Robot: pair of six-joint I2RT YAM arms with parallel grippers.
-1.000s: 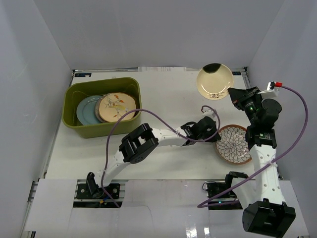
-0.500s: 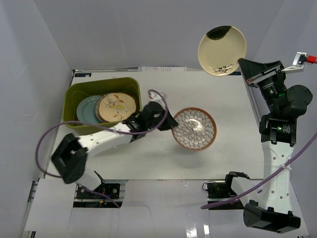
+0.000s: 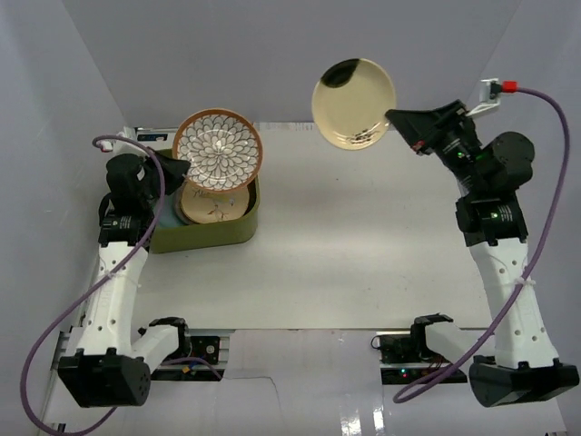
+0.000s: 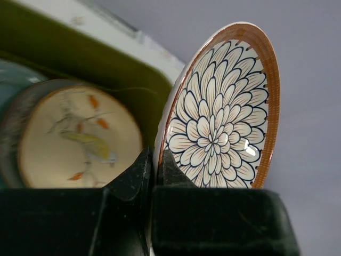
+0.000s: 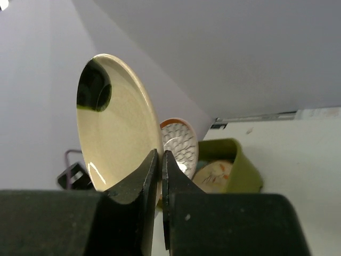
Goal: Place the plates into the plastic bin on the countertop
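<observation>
Overhead, petal plate [image 3: 217,150] hides far wall of bin [image 3: 204,234].

Both arms raised high; left pincer [image 4: 153,169], right pincer [image 5: 160,162] clamped tight.

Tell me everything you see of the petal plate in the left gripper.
The petal plate is round glazed ceramic, white with dark-outlined petals and a brown rim. The left gripper pinches its edge, holding it tilted up above the bin, over the bird plate. Nothing else touches it.
</observation>
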